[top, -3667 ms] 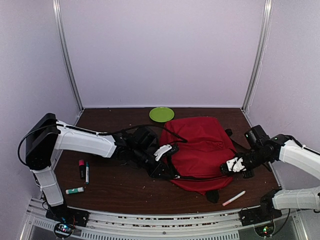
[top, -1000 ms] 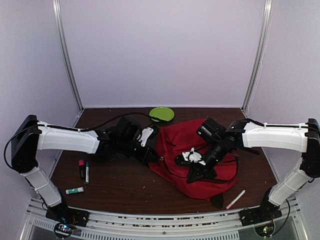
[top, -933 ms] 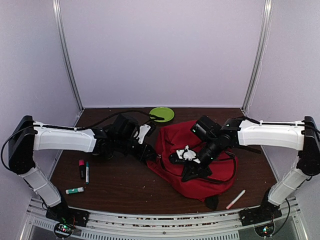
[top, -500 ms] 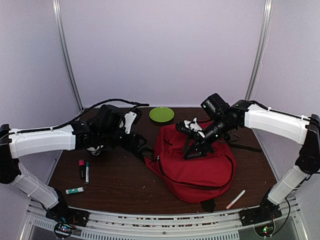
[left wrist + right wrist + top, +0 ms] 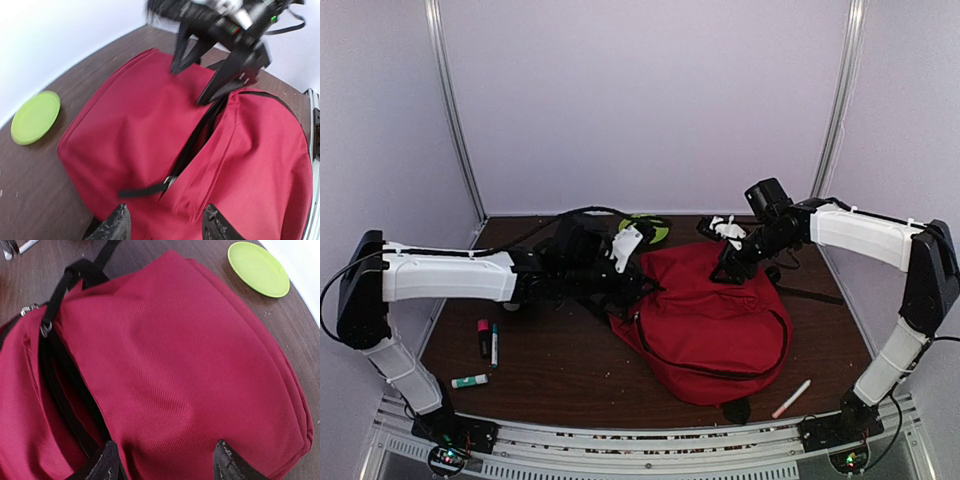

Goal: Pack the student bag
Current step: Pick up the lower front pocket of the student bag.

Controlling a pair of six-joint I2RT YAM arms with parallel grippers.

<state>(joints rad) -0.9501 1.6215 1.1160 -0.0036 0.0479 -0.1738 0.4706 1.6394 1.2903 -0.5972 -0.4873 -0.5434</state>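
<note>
The student bag (image 5: 715,315) is a red backpack lying flat on the brown table, with its black zipper partly undone. Its zipper slit (image 5: 197,137) and black pull tab (image 5: 145,190) show in the left wrist view. My left gripper (image 5: 632,283) is at the bag's left edge. It stands open (image 5: 166,227) over a fold of red fabric beside the slit. Over the bag's far top edge my right gripper (image 5: 725,268) hovers open (image 5: 165,467), with plain red cloth below its fingers. The bag's black handle (image 5: 75,275) lies off to that gripper's upper left.
A green plate (image 5: 645,228) sits behind the bag, partly hidden by my left wrist. Two markers (image 5: 487,340) and a glue stick (image 5: 470,381) lie at the left front. A pink-and-white pen (image 5: 788,397) lies at the right front. A black strap (image 5: 815,295) trails to the bag's right.
Both grippers have opened and come off the bag. The right gripper has moved from the bag's middle up to its far edge. The bag has settled flatter.
</note>
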